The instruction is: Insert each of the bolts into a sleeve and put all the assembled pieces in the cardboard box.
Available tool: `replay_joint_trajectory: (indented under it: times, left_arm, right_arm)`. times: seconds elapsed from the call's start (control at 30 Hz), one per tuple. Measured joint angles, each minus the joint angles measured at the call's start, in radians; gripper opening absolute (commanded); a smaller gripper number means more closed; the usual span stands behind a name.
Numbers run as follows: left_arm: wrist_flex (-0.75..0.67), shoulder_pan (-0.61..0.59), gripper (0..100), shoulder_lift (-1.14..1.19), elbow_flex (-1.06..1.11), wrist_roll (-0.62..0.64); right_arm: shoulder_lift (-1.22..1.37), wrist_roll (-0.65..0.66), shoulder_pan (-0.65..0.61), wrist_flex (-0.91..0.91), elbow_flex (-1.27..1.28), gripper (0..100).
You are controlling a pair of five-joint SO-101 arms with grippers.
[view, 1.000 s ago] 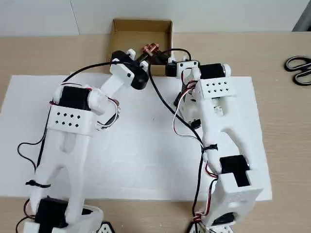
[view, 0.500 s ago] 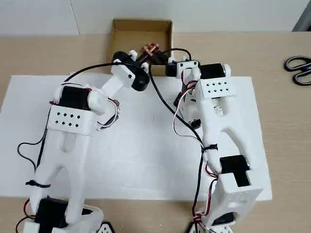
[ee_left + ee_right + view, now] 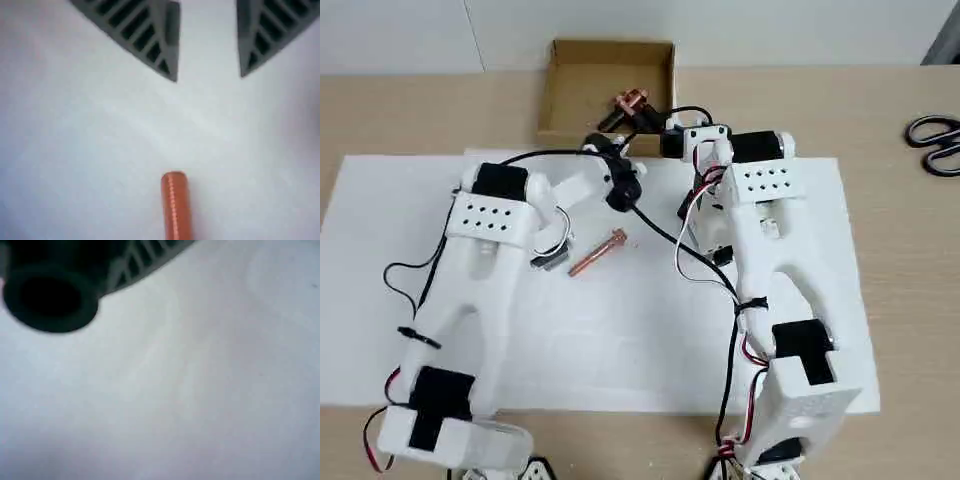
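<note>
High view: white sheet (image 3: 620, 330) on wooden table (image 3: 400, 110), cardboard box (image 3: 580, 95) behind, scissors (image 3: 932, 143) aside.

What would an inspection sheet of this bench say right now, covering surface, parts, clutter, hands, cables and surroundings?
Surface: wooden table with a white sheet under both arms.
Job's things: one copper bolt lying bare on the sheet; copper and black pieces in the cardboard box; black sleeve at the right hand.
Clutter: scissors on the table beside the right arm.
Hands: left hand open above the sheet, bolt's end apart from it; right hand, open or shut cannot be told.
Cables: black cable crosses the sheet between the arms.
Surroundings: white wall behind the table.
</note>
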Motion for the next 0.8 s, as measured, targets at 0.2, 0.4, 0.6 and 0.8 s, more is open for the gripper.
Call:
replay_joint_trajectory:
  times: [0.2,0.4,0.6,0.8]
  left_arm:
    - [-0.087,0.000,8,0.043,0.000,-0.006]
    - [-0.169,0.000,8,0.144,0.000,-0.006]
    - [-0.253,0.003,8,0.244,0.000,-0.002]
    - [-0.321,0.055,8,0.299,0.000,-0.009]
  right_arm:
    - [0.000,0.000,0.000,0.000,0.000,0.4]
    - [0.000,0.000,0.000,0.000,0.000,0.4]
    - [0.000,0.000,0.000,0.000,0.000,0.4]
    - [0.000,0.000,0.000,0.000,0.000,0.4]
